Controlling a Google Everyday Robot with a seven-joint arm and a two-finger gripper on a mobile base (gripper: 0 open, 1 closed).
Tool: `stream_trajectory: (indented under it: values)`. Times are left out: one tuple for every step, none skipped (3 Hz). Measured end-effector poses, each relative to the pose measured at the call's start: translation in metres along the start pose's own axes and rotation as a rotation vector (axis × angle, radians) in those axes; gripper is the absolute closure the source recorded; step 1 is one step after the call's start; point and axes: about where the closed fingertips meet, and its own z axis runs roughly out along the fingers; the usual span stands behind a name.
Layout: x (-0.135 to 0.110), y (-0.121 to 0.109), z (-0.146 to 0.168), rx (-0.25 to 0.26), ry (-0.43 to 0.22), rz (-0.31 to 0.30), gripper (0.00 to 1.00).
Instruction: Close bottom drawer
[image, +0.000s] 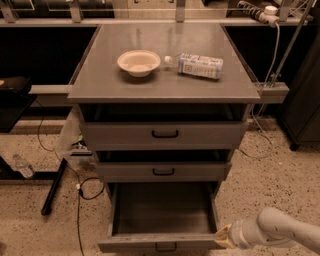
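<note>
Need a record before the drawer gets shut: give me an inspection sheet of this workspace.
Surface: grey metal cabinet top, carrying two items.
Job's things: bottom grey metal drawer pulled far out, box looks empty, small black handle at its front.
Clutter: shallow cream bowl; clear plastic bottle lying on its side beside it.
Grippers: pincer low at the bottom drawer's front right corner; contact unclear.
Cables: black floor cable left of the cabinet.
Surroundings: speckled floor; top drawer and middle drawer slightly out.
</note>
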Motion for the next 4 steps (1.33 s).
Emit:
stream_trajectory:
  values:
    - [0.029,0.008,0.036,-0.010,-0.048,-0.009,1.00]
    - [0.043,0.014,0.062,-0.023,-0.104,-0.057,1.00]
    - [0.046,0.014,0.088,-0.043,-0.141,-0.099,1.00]
    - [0.043,0.013,0.106,-0.054,-0.157,-0.139,1.00]
